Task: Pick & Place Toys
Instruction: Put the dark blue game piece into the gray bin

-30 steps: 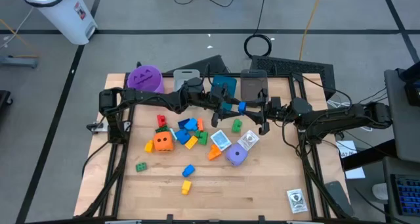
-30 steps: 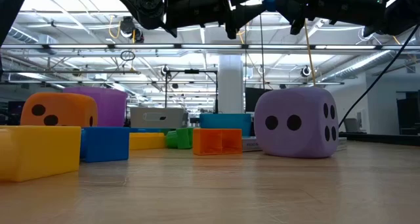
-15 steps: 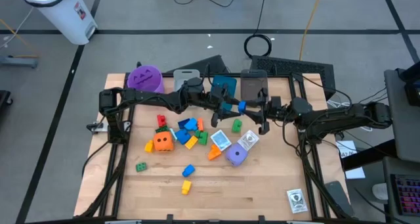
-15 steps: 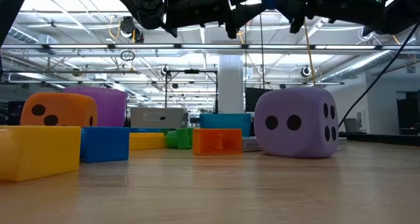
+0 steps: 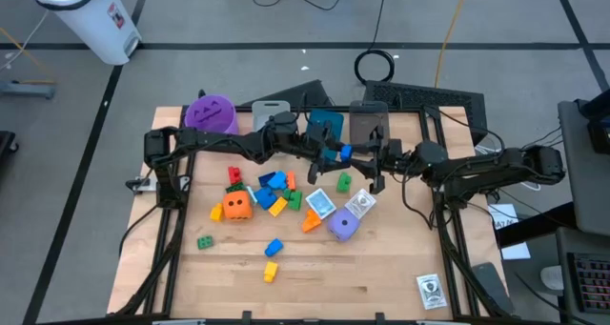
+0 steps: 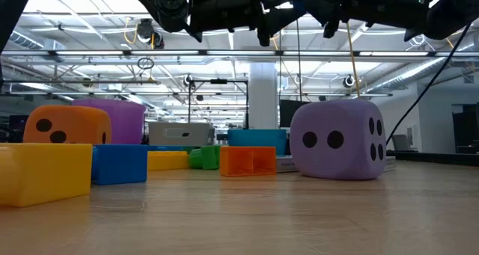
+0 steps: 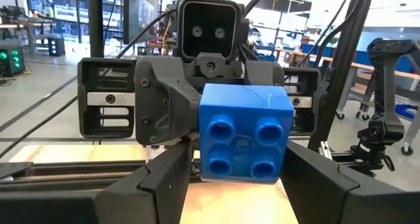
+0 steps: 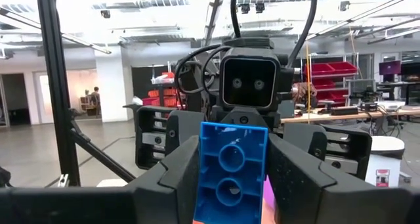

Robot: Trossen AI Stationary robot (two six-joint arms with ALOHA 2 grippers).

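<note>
- The left gripper [image 5: 335, 153] and the right gripper [image 5: 357, 154] are facing each other above the tabletop [image 5: 381, 268], the right gripper's fingers clenching one blue brick [image 5: 345, 152] between them.
- The other toys, among them the orange die [image 5: 236, 206] and the purple die [image 5: 343, 226], are lying scattered below.

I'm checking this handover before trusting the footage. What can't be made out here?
- High view: the blue brick between the left gripper and right gripper is too small to show who grips it.
- Low view: both arms are cut off by the top edge.
- Low view: the purple die and orange die hide toys behind them.
</note>
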